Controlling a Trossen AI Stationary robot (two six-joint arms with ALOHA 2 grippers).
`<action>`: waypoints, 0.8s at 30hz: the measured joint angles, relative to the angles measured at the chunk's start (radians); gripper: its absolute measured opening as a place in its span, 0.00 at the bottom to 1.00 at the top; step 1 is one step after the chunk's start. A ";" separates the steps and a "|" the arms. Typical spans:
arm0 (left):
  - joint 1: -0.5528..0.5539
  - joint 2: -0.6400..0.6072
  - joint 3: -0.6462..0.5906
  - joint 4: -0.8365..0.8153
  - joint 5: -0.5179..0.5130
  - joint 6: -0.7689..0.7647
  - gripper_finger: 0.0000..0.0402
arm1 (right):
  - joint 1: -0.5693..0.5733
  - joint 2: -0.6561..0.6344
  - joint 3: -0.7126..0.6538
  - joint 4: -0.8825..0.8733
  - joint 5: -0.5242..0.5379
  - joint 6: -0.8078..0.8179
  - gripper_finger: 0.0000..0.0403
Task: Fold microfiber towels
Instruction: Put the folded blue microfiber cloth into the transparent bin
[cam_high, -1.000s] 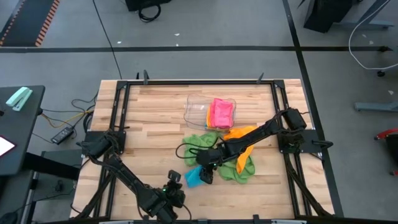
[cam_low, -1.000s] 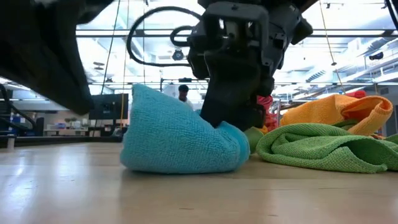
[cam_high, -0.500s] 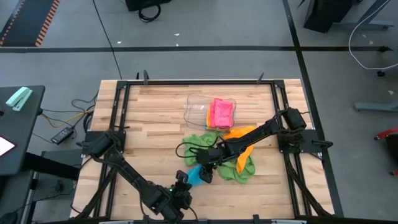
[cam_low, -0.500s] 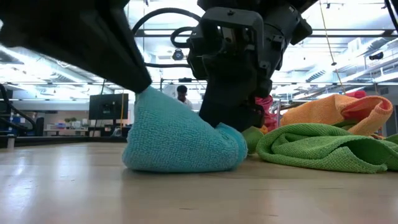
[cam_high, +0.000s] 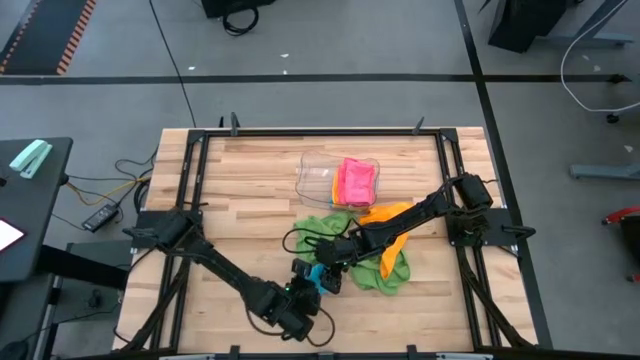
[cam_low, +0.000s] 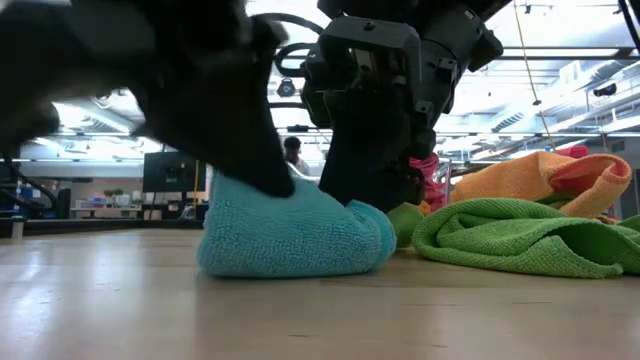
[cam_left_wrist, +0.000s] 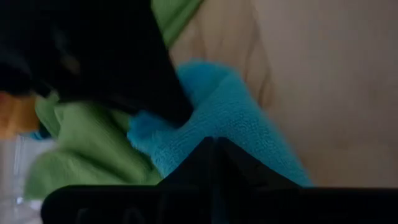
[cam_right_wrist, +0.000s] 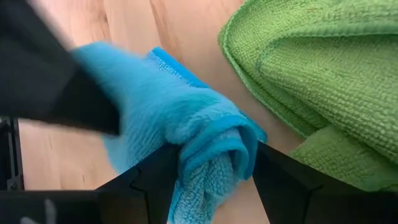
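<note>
A blue microfiber towel (cam_high: 317, 277) lies bunched on the wooden table near its front edge; its underside rests on the wood (cam_low: 290, 240). My right gripper (cam_right_wrist: 214, 186) holds its right-hand bunch. My left gripper (cam_left_wrist: 211, 149), fingers shut into one point, comes in from the near left onto the towel's top (cam_low: 275, 185). Behind it lie a green towel (cam_high: 385, 268) and an orange one (cam_high: 392, 214). A pink towel (cam_high: 356, 182) lies in a clear tray (cam_high: 312, 176). My left gripper lays its shut tip on the blue towel's upper left part (cam_left_wrist: 249, 124), slanting down from the table's near-left side. It holds nothing between its fingers. My right gripper pinches a rolled, several-layer bunch of the blue towel (cam_right_wrist: 214, 155) between its two fingers (cam_right_wrist: 158, 177), slanting down from the far right. The towel stays on the table.
The green towel (cam_low: 520, 240) lies right beside the blue one, with the orange towel (cam_low: 540, 175) heaped behind it. Bare wood (cam_high: 230, 200) spreads over the table's left half. A black frame rail (cam_high: 300, 132) runs round the table.
My left gripper has swung from the table's near edge toward the right and far side, reaching the blue towel with shut fingers. The towel's upright left peak now stands lower under the arm. My right gripper has kept its hold in place.
</note>
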 joint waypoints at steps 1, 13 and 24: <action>0.004 0.008 0.000 -0.009 0.006 -0.013 0.08 | 0.002 0.000 0.000 0.000 0.001 -0.003 0.51; -0.005 0.028 0.001 -0.015 0.008 -0.030 0.04 | -0.006 -0.044 0.000 -0.096 -0.062 -0.080 0.51; -0.005 0.028 0.001 -0.014 0.011 -0.039 0.04 | 0.106 -0.162 0.000 -0.119 0.170 -0.538 0.54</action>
